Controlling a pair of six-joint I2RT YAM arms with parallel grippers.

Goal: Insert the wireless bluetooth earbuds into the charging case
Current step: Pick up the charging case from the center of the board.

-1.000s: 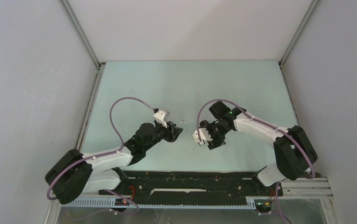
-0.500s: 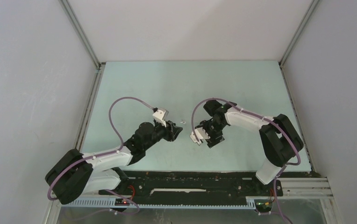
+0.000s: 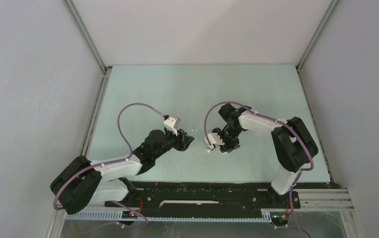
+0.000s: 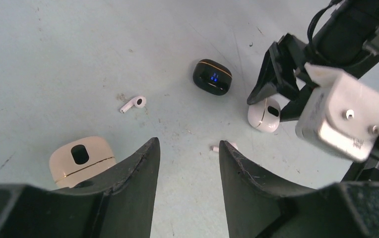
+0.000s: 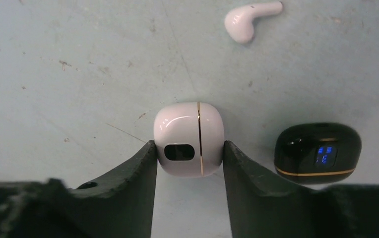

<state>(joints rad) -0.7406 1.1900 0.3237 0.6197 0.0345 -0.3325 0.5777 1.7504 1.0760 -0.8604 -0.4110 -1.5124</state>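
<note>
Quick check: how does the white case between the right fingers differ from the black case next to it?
The white case is glossy white; the black case is black. The black case shows lit blue digits; the white case's dark window shows none. The white case sits pinched between the right gripper's fingers; the black case lies free beside them. Both are closed and rounded, with a gold seam line.
</note>
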